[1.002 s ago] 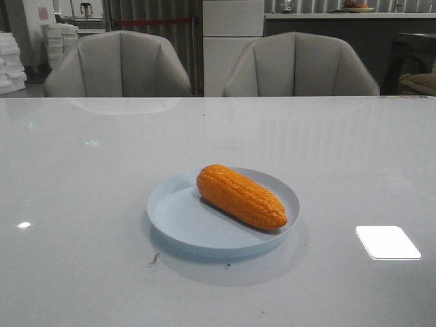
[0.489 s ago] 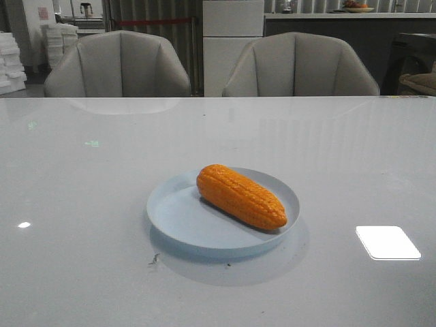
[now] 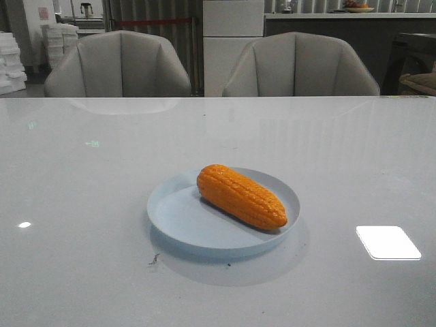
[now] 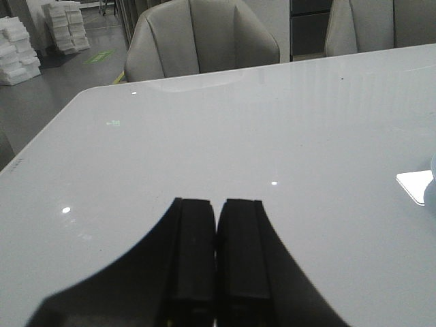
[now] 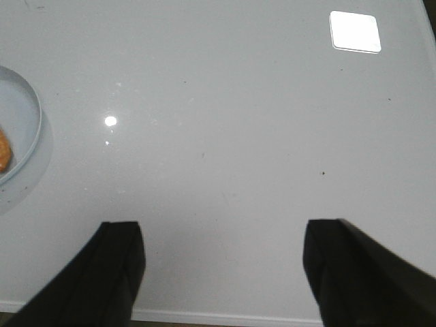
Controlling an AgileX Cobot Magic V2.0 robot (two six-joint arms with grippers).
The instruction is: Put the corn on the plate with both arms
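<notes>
The orange-yellow corn [image 3: 242, 196] lies on its side in the pale-blue plate [image 3: 177, 218] at the middle of the table, its tapered end toward the right front rim. No arm shows in the front view. My left gripper [image 4: 216, 204] is shut and empty over bare table, with the plate's rim [image 4: 432, 191] just at the frame's edge. My right gripper [image 5: 221, 231] is wide open and empty near the table's front edge; the plate's rim [image 5: 30, 129] and a sliver of corn [image 5: 3, 151] show at the side of its view.
Two grey chairs [image 3: 121, 65] [image 3: 300, 65] stand behind the table's far edge. A bright light reflection [image 3: 387, 242] lies on the glossy table to the right of the plate. The table's front edge [image 5: 225, 317] shows under my right gripper.
</notes>
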